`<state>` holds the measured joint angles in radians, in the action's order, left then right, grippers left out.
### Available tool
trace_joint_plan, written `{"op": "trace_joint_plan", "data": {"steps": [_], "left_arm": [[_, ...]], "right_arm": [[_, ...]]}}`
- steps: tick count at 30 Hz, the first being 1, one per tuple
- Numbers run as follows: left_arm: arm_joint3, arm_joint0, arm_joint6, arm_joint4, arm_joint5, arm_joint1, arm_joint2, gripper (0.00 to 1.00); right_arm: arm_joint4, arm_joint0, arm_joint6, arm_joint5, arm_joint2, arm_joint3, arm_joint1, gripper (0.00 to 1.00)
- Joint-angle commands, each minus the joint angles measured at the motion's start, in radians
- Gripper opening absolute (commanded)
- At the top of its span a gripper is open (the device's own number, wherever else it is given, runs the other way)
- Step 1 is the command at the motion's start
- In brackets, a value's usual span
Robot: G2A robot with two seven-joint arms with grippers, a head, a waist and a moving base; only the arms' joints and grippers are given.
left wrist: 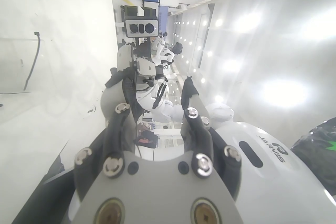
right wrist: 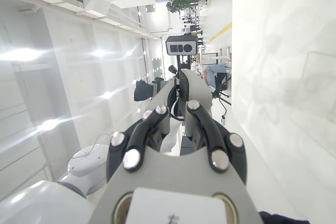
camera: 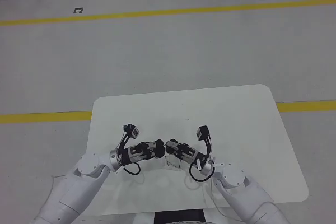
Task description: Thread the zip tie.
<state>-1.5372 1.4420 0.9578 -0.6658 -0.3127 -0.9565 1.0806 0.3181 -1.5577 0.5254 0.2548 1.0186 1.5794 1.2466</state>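
A black zip tie [left wrist: 33,59] lies flat on the white table [camera: 241,129], its square head at one end, off to the side of both grippers. My left gripper [left wrist: 153,83] is open, its black-tipped fingers [left wrist: 118,82] wide apart with nothing between them. My right gripper [right wrist: 181,79] faces it tip to tip, with its fingers [right wrist: 195,88] drawn close together; I see nothing held in them. In the top view the left gripper [camera: 158,148] and right gripper [camera: 172,148] meet nose to nose above the table's near middle.
Faint straight outlines of something clear lie on the table beside the zip tie [left wrist: 15,64]. A few small dark bits [left wrist: 90,111] lie nearby. The table's far half and right side are bare. Yellow floor lines [camera: 39,117] run beyond its edges.
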Motion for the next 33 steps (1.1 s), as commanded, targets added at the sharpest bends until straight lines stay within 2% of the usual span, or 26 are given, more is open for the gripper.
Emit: {"op": "trace_joint_plan", "data": {"steps": [1, 17, 33], "left_arm": [[0.001, -0.001, -0.003, 0.0, -0.002, -0.001, -0.001, 0.36], [-0.003, 0.004, -0.041, 0.012, -0.003, -0.002, 0.003, 0.29], [0.001, 0.001, -0.04, 0.013, 0.005, -0.004, 0.001, 0.21]], "right_arm": [[0.0, 0.001, 0.002, 0.001, -0.002, 0.0, 0.0, 0.0], [-0.003, 0.002, 0.01, 0.005, 0.001, 0.002, -0.003, 0.0], [-0.006, 0.001, 0.004, 0.005, -0.002, 0.005, -0.005, 0.0]]}}
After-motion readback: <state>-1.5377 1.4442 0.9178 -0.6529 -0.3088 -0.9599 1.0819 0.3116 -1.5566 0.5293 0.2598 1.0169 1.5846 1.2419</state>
